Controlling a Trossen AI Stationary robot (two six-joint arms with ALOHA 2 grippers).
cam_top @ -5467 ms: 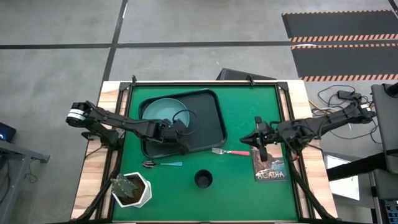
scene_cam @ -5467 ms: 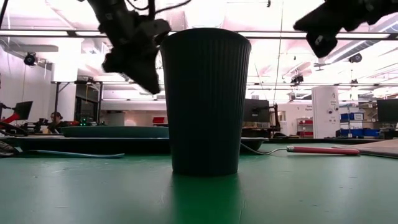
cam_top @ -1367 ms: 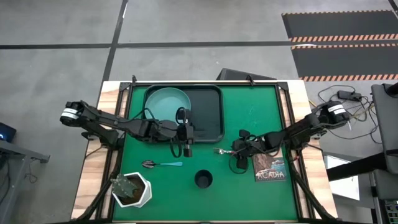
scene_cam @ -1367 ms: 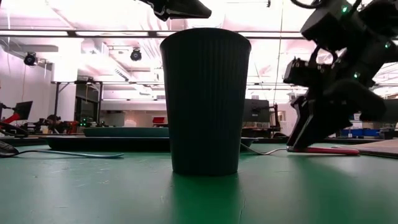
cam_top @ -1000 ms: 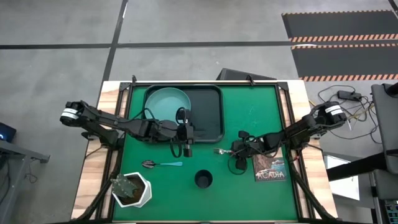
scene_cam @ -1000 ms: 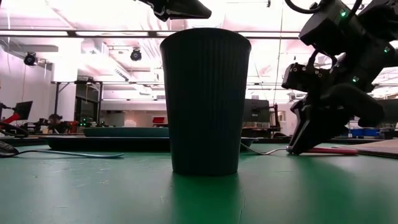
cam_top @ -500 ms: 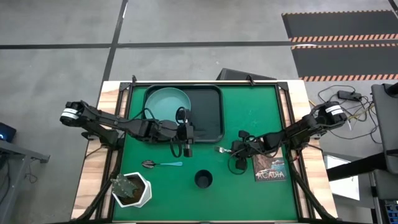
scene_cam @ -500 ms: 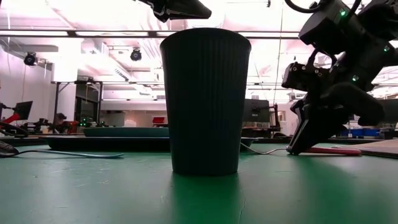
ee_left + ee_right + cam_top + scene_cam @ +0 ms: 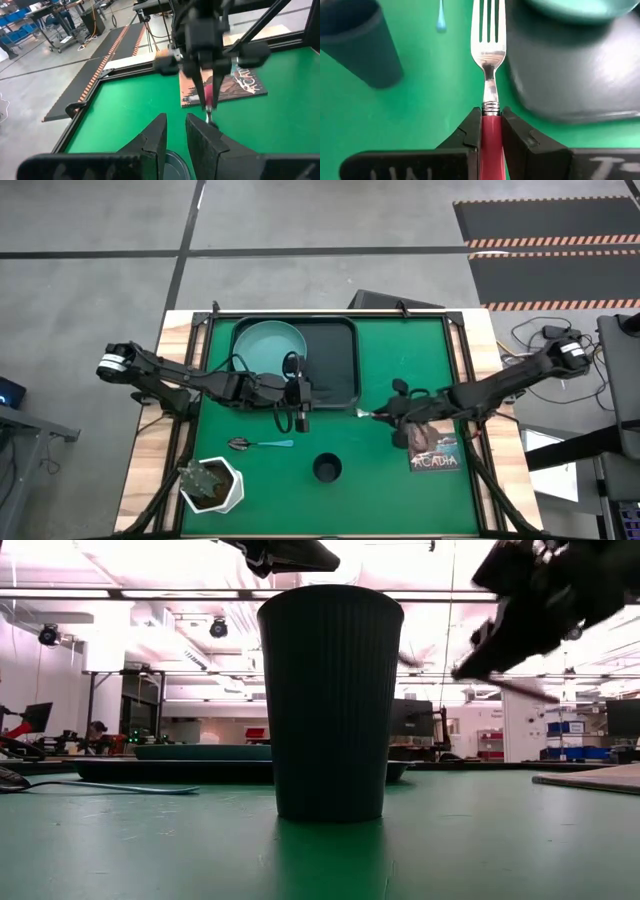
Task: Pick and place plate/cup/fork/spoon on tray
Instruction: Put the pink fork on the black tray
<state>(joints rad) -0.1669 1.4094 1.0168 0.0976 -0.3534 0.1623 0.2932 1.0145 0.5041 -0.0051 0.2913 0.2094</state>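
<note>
The black tray lies at the far middle of the green mat, and the teal plate rests in its left half. The dark cup stands on the mat near the front edge. The blue-handled spoon lies flat to the cup's left. My right gripper is shut on the fork above the mat, right of the tray. The fork's tines point toward the tray. My left gripper hangs over the tray's near edge, empty, with a narrow gap between its fingers. My right gripper pinches the fork's pink-red handle between its two fingers, at the end next to the metal neck. The fingers come from the table's right and lie along the fork. The fork is lifted clear of the mat, and its tines stick out ahead of the fingertips.
A white hexagonal plant pot stands at the near left corner. A book lies flat on the mat under my right arm. The right half of the tray is bare.
My right gripper has gone up from the mat and a little toward the table's right edge, still shut on the fork. The fork lay on the mat before and is now lifted clear, with its tines toward the tray.
</note>
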